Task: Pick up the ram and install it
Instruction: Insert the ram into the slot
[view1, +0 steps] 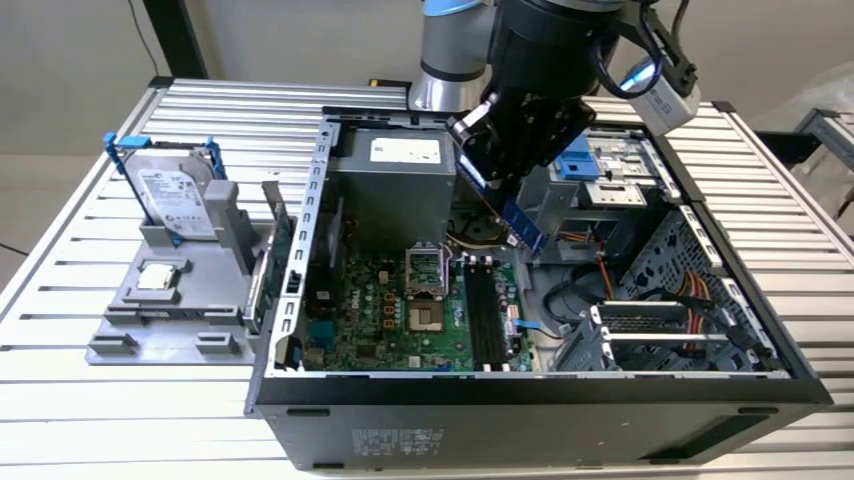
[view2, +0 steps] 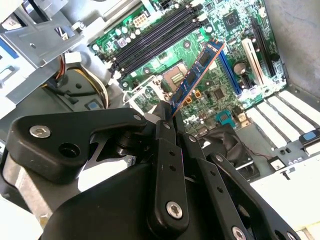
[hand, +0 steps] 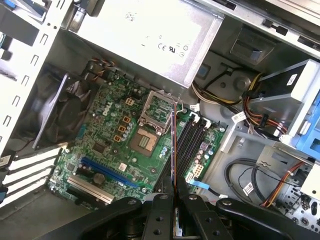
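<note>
Tool (view2: 166, 114) clamps ram (view2: 195, 76) above open case (view1: 534, 388); motherboard (view1: 380, 315), power supply (view1: 394, 195) inside.

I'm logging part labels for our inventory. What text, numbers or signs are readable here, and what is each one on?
No text reads clearly enough to quote.
White sticker on the power supply: too small to read.
Label on the hard drive: blurred.
Sticker on the case front: too small to read.
Blue label on the ram: blurred.
</note>
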